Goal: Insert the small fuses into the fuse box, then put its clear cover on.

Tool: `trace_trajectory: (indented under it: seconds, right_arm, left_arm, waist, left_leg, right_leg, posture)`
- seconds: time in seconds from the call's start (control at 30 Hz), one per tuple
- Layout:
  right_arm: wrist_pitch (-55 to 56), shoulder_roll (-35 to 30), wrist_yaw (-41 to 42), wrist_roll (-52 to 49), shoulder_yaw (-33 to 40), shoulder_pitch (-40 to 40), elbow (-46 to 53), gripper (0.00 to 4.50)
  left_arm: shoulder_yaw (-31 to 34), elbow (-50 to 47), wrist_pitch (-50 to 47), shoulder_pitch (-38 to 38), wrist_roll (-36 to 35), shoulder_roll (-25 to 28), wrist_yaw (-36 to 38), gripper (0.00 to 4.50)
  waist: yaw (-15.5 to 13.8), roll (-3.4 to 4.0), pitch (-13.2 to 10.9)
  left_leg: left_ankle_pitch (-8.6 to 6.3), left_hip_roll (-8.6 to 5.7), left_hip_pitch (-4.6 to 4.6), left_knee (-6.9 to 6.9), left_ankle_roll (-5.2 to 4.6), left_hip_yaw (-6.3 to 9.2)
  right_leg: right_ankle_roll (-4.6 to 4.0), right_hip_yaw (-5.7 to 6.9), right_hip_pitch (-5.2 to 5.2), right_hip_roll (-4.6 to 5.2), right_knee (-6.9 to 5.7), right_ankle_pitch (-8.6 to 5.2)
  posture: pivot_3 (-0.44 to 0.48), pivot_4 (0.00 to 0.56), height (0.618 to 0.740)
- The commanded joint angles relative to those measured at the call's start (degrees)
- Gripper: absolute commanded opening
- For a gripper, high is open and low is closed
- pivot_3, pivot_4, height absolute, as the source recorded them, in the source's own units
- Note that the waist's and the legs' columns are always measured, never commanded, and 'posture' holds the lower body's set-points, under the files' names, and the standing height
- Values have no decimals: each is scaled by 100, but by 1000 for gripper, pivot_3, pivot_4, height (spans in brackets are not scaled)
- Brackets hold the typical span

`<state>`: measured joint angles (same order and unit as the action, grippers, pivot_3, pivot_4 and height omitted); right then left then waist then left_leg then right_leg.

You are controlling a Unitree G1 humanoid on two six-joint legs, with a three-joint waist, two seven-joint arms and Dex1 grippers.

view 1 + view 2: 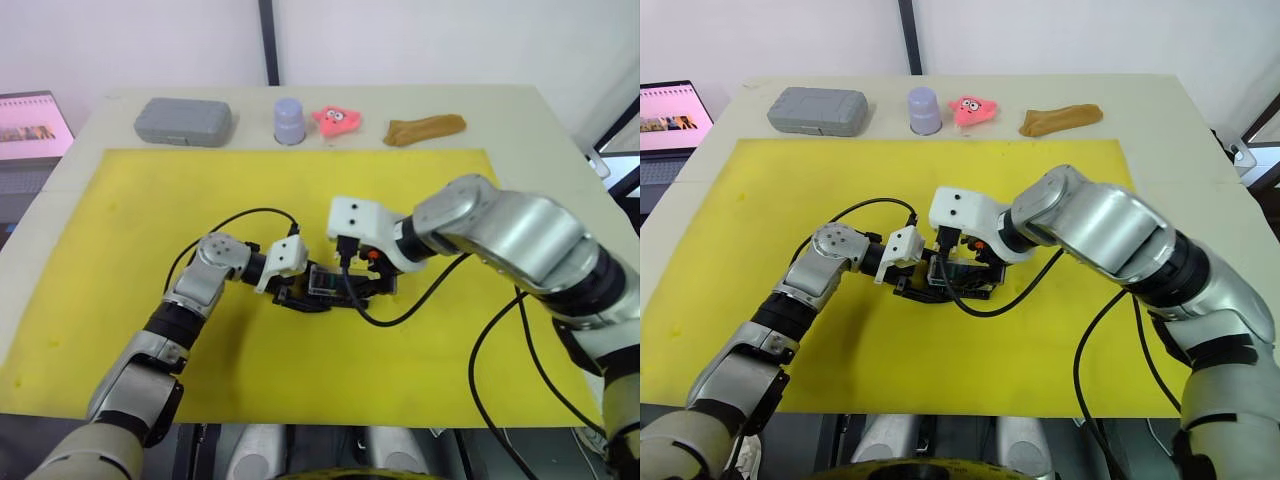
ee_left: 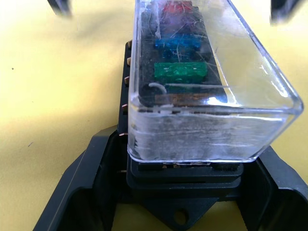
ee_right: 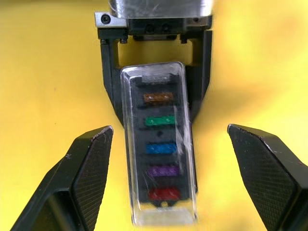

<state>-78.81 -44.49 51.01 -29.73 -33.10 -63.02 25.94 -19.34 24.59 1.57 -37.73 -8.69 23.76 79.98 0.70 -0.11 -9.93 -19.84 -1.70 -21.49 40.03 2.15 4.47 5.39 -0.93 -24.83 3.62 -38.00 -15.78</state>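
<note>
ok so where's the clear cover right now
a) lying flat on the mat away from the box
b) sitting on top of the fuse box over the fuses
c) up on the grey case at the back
b: the clear cover sits over the fuse box, with the coloured fuses showing through it.

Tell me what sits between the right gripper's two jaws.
The fuse box with the clear cover on, fuses inside; bare yellow mat beside it, right wrist view.
</note>
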Motion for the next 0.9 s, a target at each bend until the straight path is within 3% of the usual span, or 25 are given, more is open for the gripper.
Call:
trace_trajectory:
  seconds: [0.03,0.17,0.27,0.37,0.57,0.6,0.9]
  right_arm:
    - [51,-183,240,-272,679,-145,233,4027]
    - [343,-486,436,-559,1547,245,309,4027]
    - [1220,-495,222,-375,2136,1175,467,4027]
    - [2244,-34,-87,-339,2809,2144,717,3155]
    - [3641,364,-242,2,3052,3578,658,267]
    - [3673,380,-231,-42,3069,3679,628,85]
    - [3256,334,-398,-18,2620,3902,574,85]
  left_arm:
    - [41,2,-6,35,55,5,-45,2576]
    - [45,-16,-20,41,48,16,-32,2576]
    - [51,-3,-14,40,47,22,-25,2576]
    - [50,17,4,42,48,32,-11,2576]
    - [22,76,55,35,74,27,8,2576]
    - [18,78,56,35,79,24,8,2576]
    - [-3,66,64,29,101,4,1,2576]
  waist:
    - [-4,0,0]
    - [-19,-2,0]
    - [-17,-9,4]
    - [-2,-8,3]
    - [-5,-9,4]
    - [-3,-9,3]
    - [-5,-9,4]
  left_leg:
    - [-2,0,0,0,-4,0]
    - [-7,0,-2,0,-12,1]
    - [-9,1,3,-1,-16,1]
    - [-10,2,4,0,-18,0]
    - [-9,3,8,1,-16,2]
    - [-9,2,9,1,-16,0]
    - [-4,4,11,1,-7,1]
  right_leg:
    - [0,0,0,0,0,0]
    - [0,1,2,0,2,0]
    - [0,2,8,0,3,0]
    - [1,2,8,0,1,0]
    - [2,2,15,-4,2,0]
    - [2,1,15,-3,2,0]
    - [1,1,16,-5,2,0]
  posture:
    - [0,150,740]
    - [0,150,740]
    - [0,150,740]
    - [0,150,740]
    - [0,150,740]
    - [0,150,740]
    - [0,150,740]
